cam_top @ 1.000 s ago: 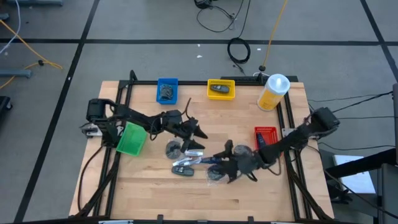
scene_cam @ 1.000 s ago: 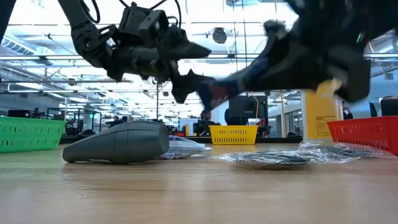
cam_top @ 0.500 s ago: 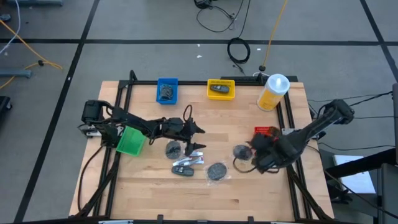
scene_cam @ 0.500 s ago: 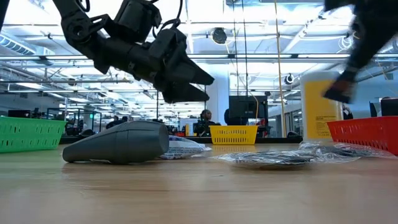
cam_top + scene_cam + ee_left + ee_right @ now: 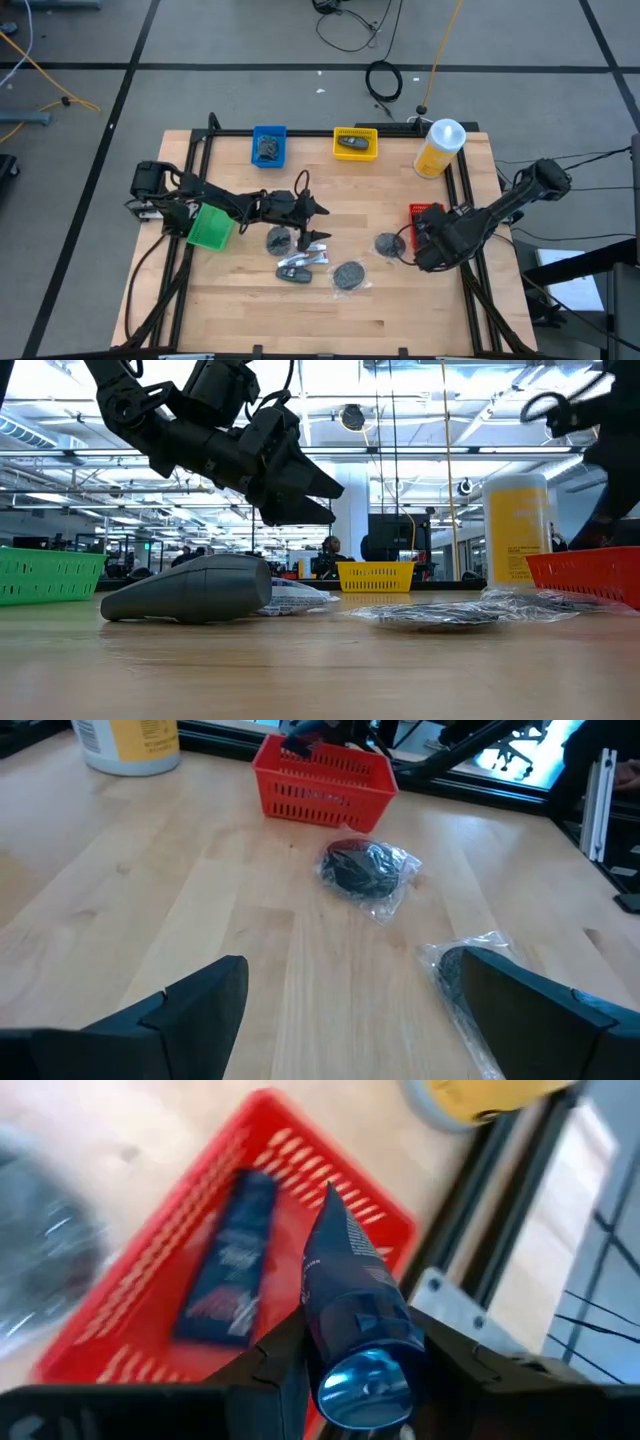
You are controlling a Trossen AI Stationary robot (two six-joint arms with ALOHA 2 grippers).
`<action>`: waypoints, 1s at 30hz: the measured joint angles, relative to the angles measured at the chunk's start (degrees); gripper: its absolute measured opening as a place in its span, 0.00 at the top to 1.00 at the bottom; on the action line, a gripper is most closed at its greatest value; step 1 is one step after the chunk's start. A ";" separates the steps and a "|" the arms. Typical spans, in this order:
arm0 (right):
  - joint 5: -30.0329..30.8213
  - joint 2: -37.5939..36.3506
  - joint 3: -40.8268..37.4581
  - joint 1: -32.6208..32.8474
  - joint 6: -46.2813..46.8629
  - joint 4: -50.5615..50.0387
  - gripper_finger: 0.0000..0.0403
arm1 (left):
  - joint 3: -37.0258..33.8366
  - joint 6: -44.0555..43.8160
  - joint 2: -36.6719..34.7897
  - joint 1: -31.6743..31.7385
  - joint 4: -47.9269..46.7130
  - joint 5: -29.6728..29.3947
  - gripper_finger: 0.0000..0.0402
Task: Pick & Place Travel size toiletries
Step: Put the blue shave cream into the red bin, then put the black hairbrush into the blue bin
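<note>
My right gripper (image 5: 355,1348) is shut on a dark blue tube (image 5: 340,1270) and hangs over the red tray (image 5: 150,1330) at the table's right side, where a second dark blue tube (image 5: 228,1270) lies flat. My left gripper (image 5: 316,225) is open in mid-air above the table's middle (image 5: 300,488). Below it lie a wrapped grey disc (image 5: 278,240), some slim silver tubes (image 5: 302,260) and a dark oblong bottle (image 5: 295,275) (image 5: 190,590). Two more wrapped discs (image 5: 348,275) (image 5: 388,243) rest flat on the wood. My right gripper pinches the dark blue tube between its two fingers (image 5: 275,1365) near the round cap end (image 5: 365,1385). The tube runs along the fingers, its flat crimped end (image 5: 330,1195) pointing away toward the red tray. It is lifted clear of the tray.
A tall yellow bottle (image 5: 440,148) stands at the far right corner. A blue tray (image 5: 268,145) and a yellow tray (image 5: 355,143) sit along the far edge, each with items inside. A green tray (image 5: 210,225) lies under the left arm. Bare wood stretches along the near edge.
My right gripper has travelled from the cluster of items at the table's middle toward the right edge, carrying the dark tube up and over the red tray, where it has slowed. The discs and the other items have stayed where they were.
</note>
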 joint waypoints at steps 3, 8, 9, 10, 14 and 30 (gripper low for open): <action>1.23 0.07 -2.89 -0.15 2.49 1.63 0.69 | 0.00 -0.04 0.00 0.00 0.04 -0.01 0.11; 1.19 0.08 -7.57 -0.91 2.52 7.66 0.68 | 0.00 -0.41 0.00 -0.20 -0.02 0.04 0.11; 1.23 0.06 -8.29 -0.91 2.32 8.66 0.68 | 0.00 -0.41 0.00 -0.22 -0.02 0.04 0.11; 1.29 0.06 -9.04 -0.93 2.15 10.13 0.67 | 0.00 0.04 0.00 -0.40 0.06 0.02 0.11; 1.06 0.06 -10.22 -0.92 2.01 11.26 0.60 | 0.00 2.89 0.02 -2.15 2.35 -1.21 0.11; 12.63 -8.69 -2.32 -0.67 -15.85 26.88 0.34 | -0.04 7.70 -13.61 -13.94 -15.69 -17.99 0.11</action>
